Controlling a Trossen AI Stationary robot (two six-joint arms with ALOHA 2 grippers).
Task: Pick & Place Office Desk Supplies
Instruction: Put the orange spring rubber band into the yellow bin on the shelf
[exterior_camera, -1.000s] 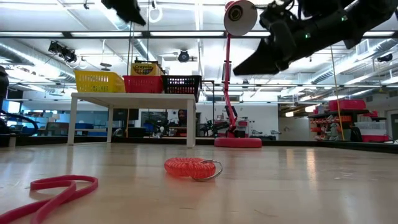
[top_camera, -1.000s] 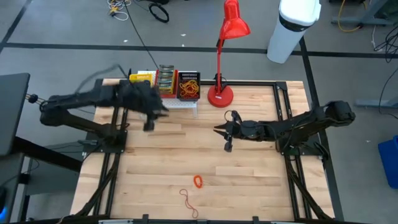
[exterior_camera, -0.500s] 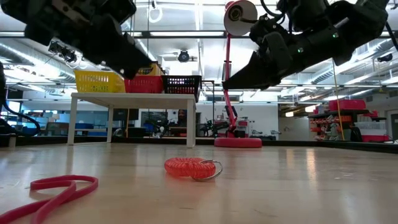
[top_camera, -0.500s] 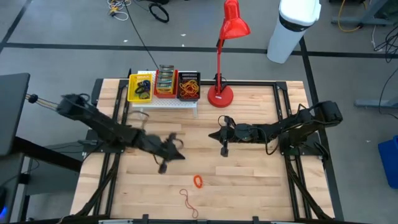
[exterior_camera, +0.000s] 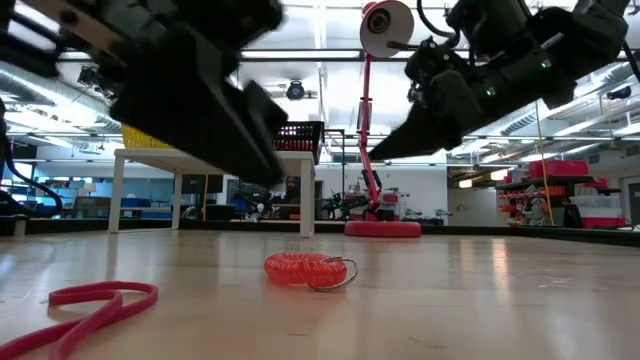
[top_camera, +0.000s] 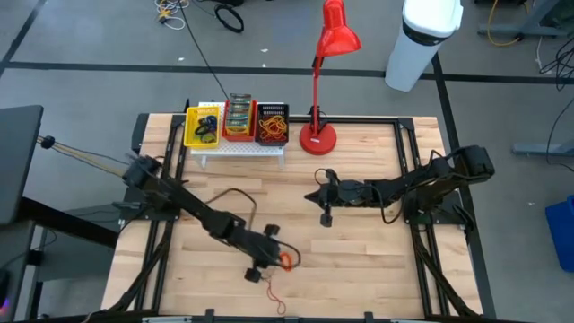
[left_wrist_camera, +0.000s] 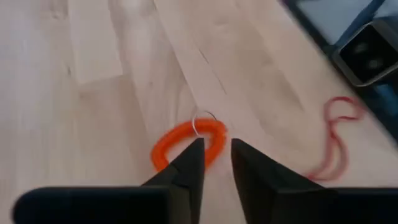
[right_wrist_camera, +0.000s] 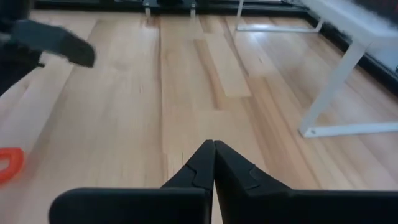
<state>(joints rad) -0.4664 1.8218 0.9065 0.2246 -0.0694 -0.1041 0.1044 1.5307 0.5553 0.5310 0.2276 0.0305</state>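
The right pincer [right_wrist_camera: 214, 163], fingers pressed together, hangs over the wooden desk [right_wrist_camera: 186, 81]; an orange coil [right_wrist_camera: 9, 165] lies at the frame's left edge.

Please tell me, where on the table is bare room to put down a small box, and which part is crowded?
Free: the wide strip of wood between the rack and the left claw, and the near right corner under the right claw. Crowded: the near middle, where the left claw hangs at the orange coil with the red band beside it, and the far edge around the lamp.

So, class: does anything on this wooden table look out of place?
Yes: an orange coiled loop and a thin red rubber band lie loose near the table's front edge, far from the bins on the white rack.
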